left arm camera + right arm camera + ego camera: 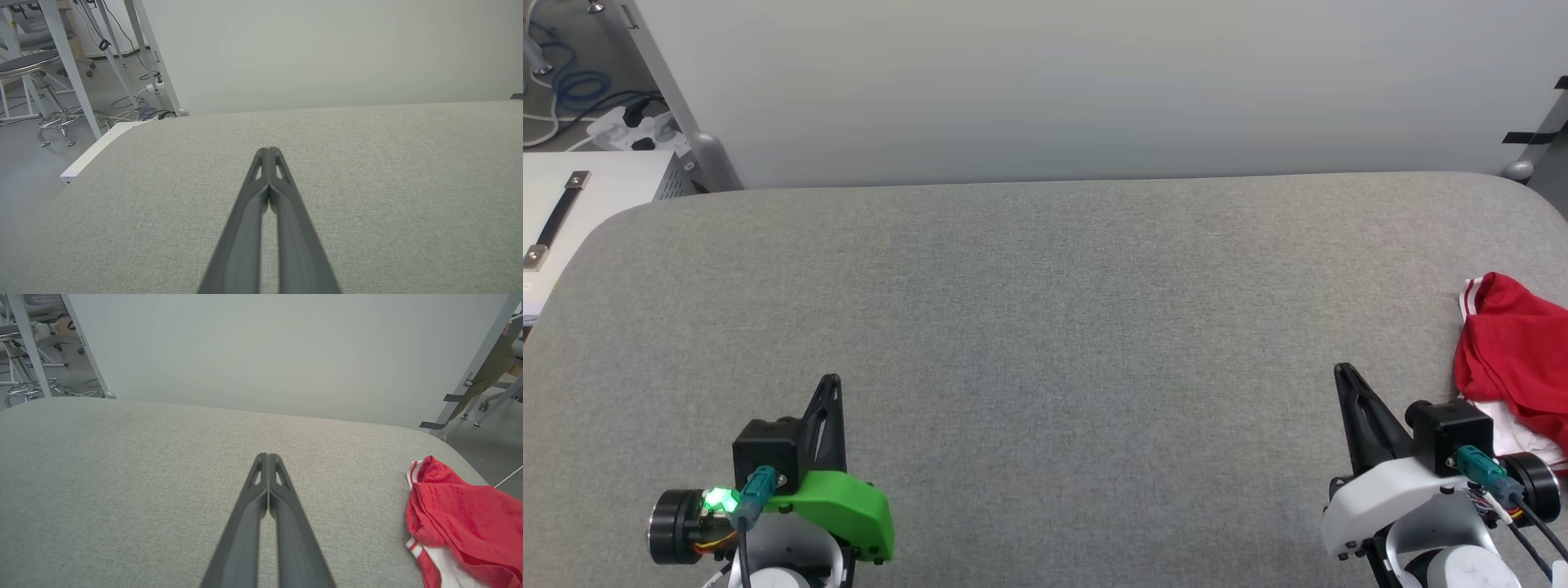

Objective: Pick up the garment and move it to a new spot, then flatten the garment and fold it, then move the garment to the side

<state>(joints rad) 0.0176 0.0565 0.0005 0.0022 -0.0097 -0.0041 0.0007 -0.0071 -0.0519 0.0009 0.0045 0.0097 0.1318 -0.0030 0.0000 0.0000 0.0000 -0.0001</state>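
Right end effector [268,456], garment [457,516] rightward, apart

On the table [1045,327], at its right edge: the garment [1515,359], heaped, just right of the right gripper [1340,371]. At near left, over the table, the left gripper [831,381], well apart from both. Behind the far edge, a wall panel [1094,82]; beyond the far-left corner, cables [572,90] on the floor [24,171].

Left gripper [830,384] and right gripper [1343,372] sit low at either side of the head view, fingers pointing forward. Both pairs pressed tip to tip, nothing between them.
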